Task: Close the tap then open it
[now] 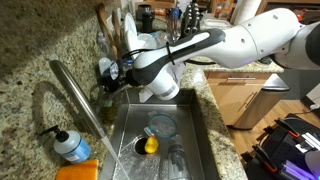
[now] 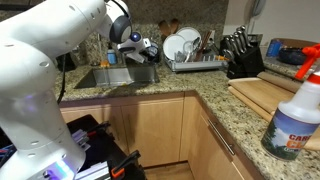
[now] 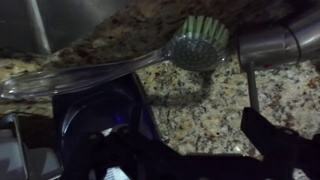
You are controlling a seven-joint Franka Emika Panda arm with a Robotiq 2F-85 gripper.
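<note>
The tap point(image 1: 80, 105) is a tall brushed-steel gooseneck that arches over the sink in an exterior view. In the wrist view its steel body point(image 3: 268, 45) shows at the top right, with a thin rod point(image 3: 252, 90) hanging below it. My gripper point(image 1: 110, 72) hovers over the counter behind the sink, near the tap's base, and also shows in the second exterior view point(image 2: 150, 47). In the wrist view its dark fingers point(image 3: 175, 125) are spread wide over bare granite, with nothing between them. The rod lies just inside the right finger, and I cannot tell if they touch.
A clear-handled dish brush with green bristles point(image 3: 197, 45) lies on the granite. A soap bottle with blue liquid point(image 1: 70, 145) stands by the tap. The sink point(image 1: 195, 130) holds a glass bowl point(image 1: 162, 125) and a yellow object point(image 1: 150, 145). A dish rack point(image 2: 207, 62), knife block point(image 2: 240, 55) and spray bottle point(image 2: 298, 115) stand nearby.
</note>
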